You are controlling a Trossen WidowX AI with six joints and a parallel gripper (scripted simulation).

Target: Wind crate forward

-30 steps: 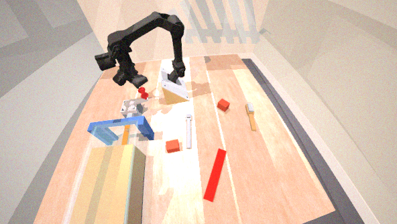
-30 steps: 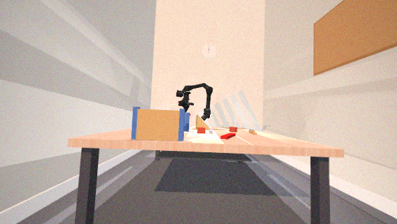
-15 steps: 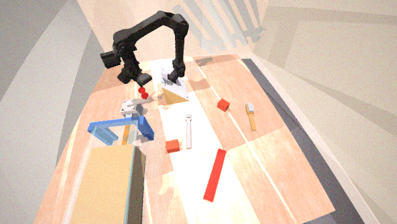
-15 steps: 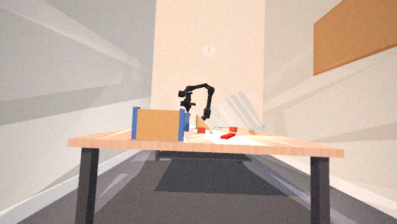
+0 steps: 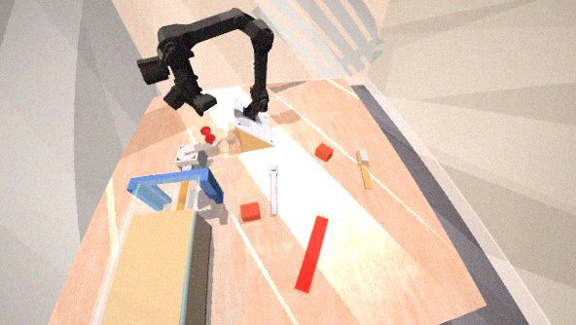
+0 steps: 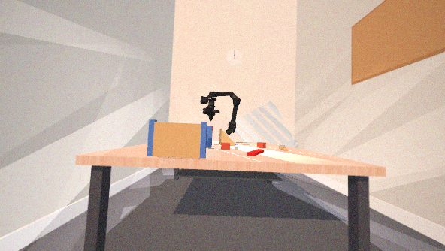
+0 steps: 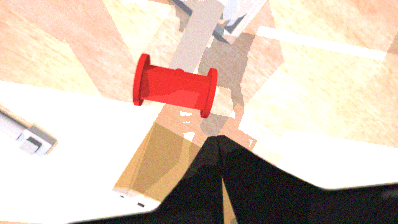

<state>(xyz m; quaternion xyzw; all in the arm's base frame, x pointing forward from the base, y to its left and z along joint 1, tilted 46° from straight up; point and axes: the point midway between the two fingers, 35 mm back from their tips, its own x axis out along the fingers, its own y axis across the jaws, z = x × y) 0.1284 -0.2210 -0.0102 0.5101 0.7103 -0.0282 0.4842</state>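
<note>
The large tan crate (image 5: 153, 258) (image 6: 177, 140) sits flat behind the blue steel frame (image 5: 167, 176), with a gap between them. An orange strap (image 5: 182, 196) runs from it towards the winch (image 5: 189, 157). The winch handle's grey arm (image 7: 196, 37) reaches out from the winch top, with its red spool-shaped knob (image 5: 207, 134) (image 7: 175, 88) at the outer end. The square key is hidden. My gripper (image 5: 201, 114) (image 6: 210, 119) (image 7: 216, 143) is shut and empty, above the bench. In the wrist view its tips appear just below and right of the knob, apart from it.
A white-and-tan wedge (image 5: 254, 132) (image 7: 155, 162) stands near the arm's base. A grey wrench (image 5: 273, 192) (image 7: 35, 141), two red blocks (image 5: 250, 212) (image 5: 324, 152), a red bar (image 5: 311, 254) and a yellow-handled tool (image 5: 365, 175) lie on the bench.
</note>
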